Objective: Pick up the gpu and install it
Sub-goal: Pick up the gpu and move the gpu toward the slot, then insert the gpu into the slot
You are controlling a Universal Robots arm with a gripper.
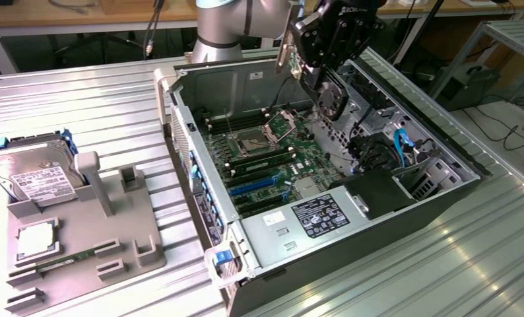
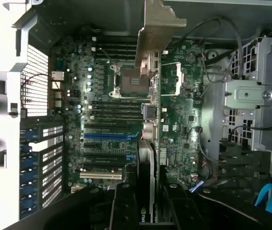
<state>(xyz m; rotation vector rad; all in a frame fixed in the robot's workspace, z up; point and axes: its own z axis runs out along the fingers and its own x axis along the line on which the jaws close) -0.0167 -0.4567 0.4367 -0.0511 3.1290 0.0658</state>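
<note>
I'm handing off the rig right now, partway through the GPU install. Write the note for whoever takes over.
Gripper: shut on the gpu, which hangs in the air inside the open computer case, above the motherboard near the CPU socket.
Done: the gpu is picked up and over the case. The grey holder beside the case holds the hard drive.
Left: the card is not seated in any slot; the blue expansion slot is unoccupied.
</note>
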